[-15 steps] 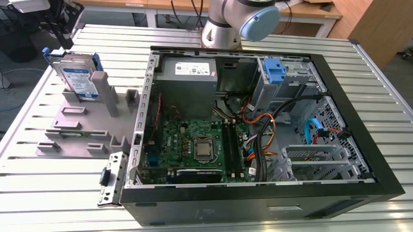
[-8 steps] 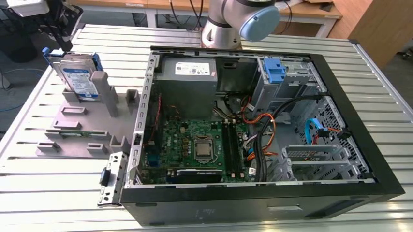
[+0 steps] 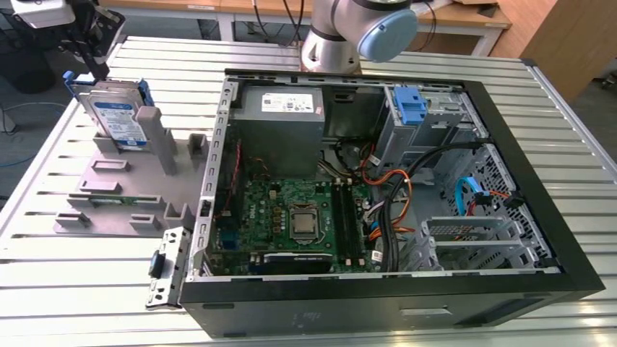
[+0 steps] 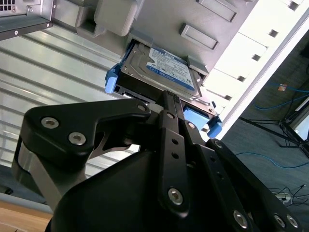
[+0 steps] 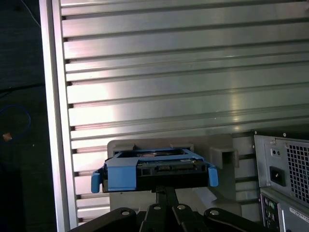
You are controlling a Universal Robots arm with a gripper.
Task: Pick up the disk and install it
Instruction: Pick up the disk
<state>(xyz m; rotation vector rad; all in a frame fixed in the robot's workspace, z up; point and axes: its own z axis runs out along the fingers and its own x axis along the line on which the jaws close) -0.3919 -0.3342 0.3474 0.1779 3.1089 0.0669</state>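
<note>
The disk (image 3: 115, 116), silver-grey with a white-and-blue label and a blue bracket, stands on edge in a grey holder (image 3: 126, 181) at the exterior view's left, outside the computer case. My gripper (image 3: 94, 61) hangs just above the disk's top edge. In both wrist views the fingers run together to a narrow tip right at the edge of the disk (image 4: 164, 70) (image 5: 159, 169). The gripper (image 4: 168, 95) (image 5: 166, 189) looks shut. The frames do not show whether the tip pinches the bracket.
The open computer case (image 3: 540, 217) lies on the slatted metal table, showing its motherboard and cables. A grey power-supply box (image 3: 279, 108) sits at the back, next to a drive bay with a blue latch (image 3: 412, 108). The arm's base (image 3: 357, 36) stands behind the case.
</note>
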